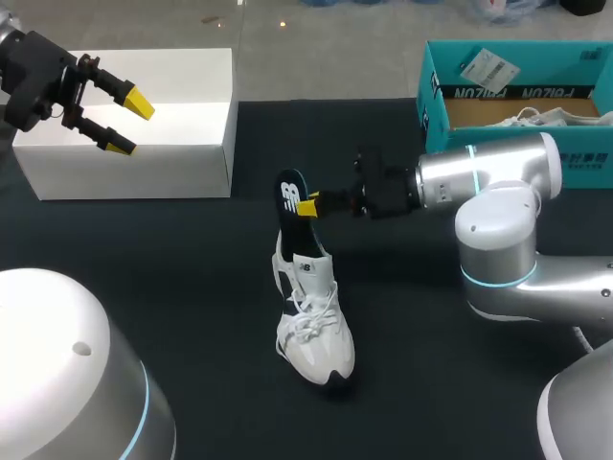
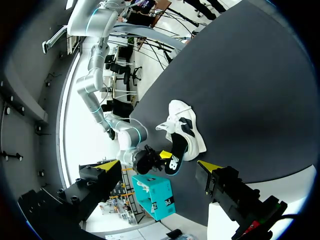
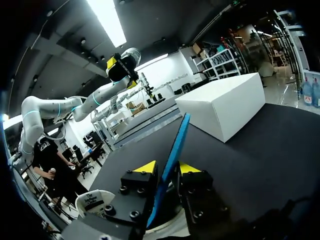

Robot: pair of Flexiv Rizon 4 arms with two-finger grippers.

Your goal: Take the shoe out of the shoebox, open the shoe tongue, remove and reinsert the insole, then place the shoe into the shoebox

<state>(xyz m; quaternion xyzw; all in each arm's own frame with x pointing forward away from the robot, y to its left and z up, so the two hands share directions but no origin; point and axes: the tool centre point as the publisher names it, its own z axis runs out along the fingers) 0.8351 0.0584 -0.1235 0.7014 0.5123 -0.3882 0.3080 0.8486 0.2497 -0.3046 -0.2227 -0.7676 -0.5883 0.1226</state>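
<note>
Near the middle of the counter (image 1: 192,287) the white shoe (image 1: 314,326) stands upright, toe toward the near edge. The right hand (image 1: 308,204) is clamped on the dark insole (image 1: 290,196), a pad on each flat face, holding it on end over the heel opening. Whether its lower end sits inside the shoe cannot be told. The left hand (image 1: 129,125) is spread wide and empty above the white box (image 1: 144,163) at the far left corner. The shoebox (image 1: 436,110) sits at the far right corner. Judged handling: the insole is light, thin and flexible, so pinch its flat faces near one end. The shoe is soft-sided, so steady it at the heel.
</note>
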